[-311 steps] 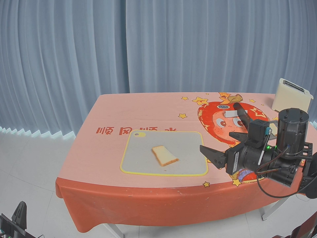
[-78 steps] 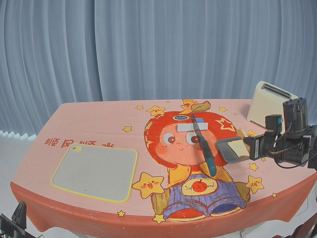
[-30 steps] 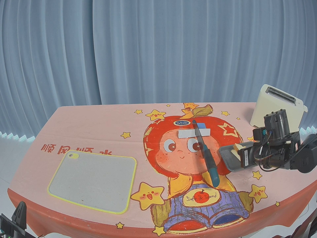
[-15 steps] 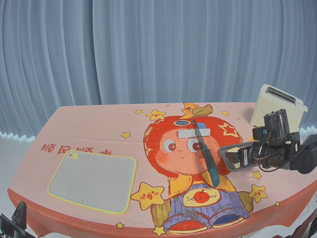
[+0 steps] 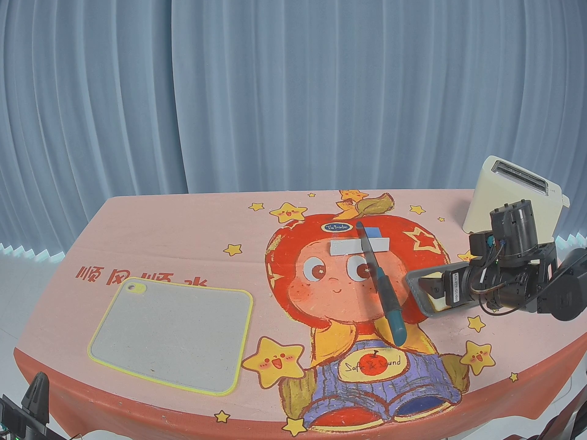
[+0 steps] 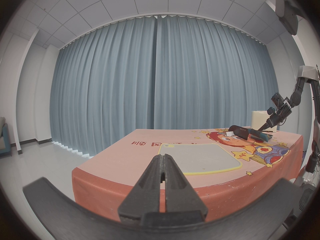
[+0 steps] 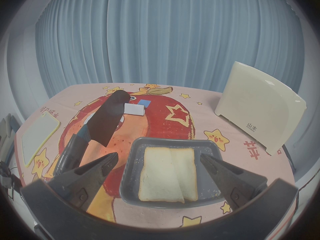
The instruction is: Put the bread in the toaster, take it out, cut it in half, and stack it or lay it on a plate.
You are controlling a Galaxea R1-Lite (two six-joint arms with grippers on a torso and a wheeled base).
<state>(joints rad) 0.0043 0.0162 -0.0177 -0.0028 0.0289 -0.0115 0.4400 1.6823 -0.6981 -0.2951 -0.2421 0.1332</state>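
- Bread (image 7: 166, 174) is seen as two pale pieces laid flat side by side, touching along a seam, inside a dark grey plate (image 7: 131, 170).
- The seam is lined up roughly with the gap between the right gripper's (image 7: 158, 157) fingers. These are spread wide, one to each side of the plate. Contact with its rim cannot be made out.
- The plate is set on the right part of the table (image 5: 183, 239), between the knife (image 5: 382, 288) and the cream toaster (image 5: 513, 197).
- The knife's long axis is laid near to far, with the teal handle toward the near edge. The dark blade points at the curtain and lies across a small white card (image 7: 134, 109).
- The toaster is stood at the far right corner, with its slot facing up.
- The table is covered with a pink cartoon-printed cloth. Open cloth is left between the knife and the cutting board (image 5: 171, 334), which lies near the front left edge.
- The left gripper (image 6: 163, 159) is held off the table, in front of its near edge by the left corner, with its fingers pressed together.
- The room behind is closed off by a blue-grey curtain (image 5: 306, 80).
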